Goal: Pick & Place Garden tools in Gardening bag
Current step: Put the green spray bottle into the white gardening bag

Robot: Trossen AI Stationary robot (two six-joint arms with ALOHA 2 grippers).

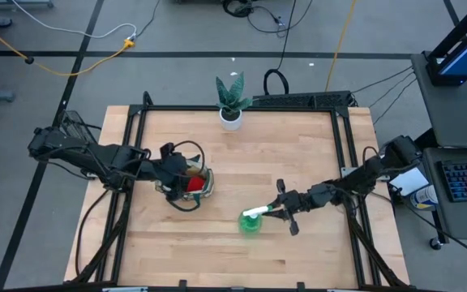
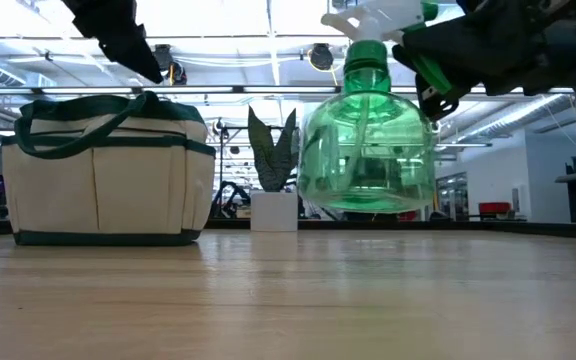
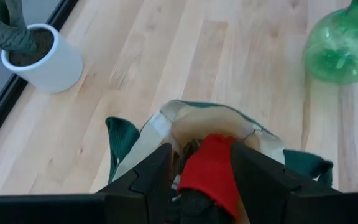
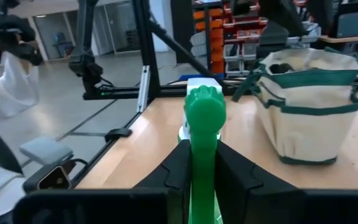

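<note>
**Spray bottle gripped at the trigger head; bag standing ready for loading**

Table (image 1: 298, 162): butcher-block top, with a potted plant (image 1: 232, 101) at the far edge, well apart from the work.

Gardening bag (image 1: 191, 183): cream canvas tote with green trim, standing upright left of centre. A red glove (image 3: 211, 169) shows in its mouth. The left gripper (image 1: 169, 172) sits at the bag's rim, its jaws spread either side of the glove; whether they pinch anything cannot be told.

Green spray bottle (image 1: 250, 223): translucent, round-bodied, upright above the table right of centre and well apart from the bag. It does not match the listed tools, but it is the item in hand.

Right gripper (image 4: 205, 163): closed on the bottle's green trigger head, fingers pressed against both sides.

Recommendation: the hold is high on a tall, bulbous item, so the body is likely to swing. Travel slowly toward the bag, keep the bottle upright, and clear the loop handles and the left gripper before lowering into the mouth.
</note>
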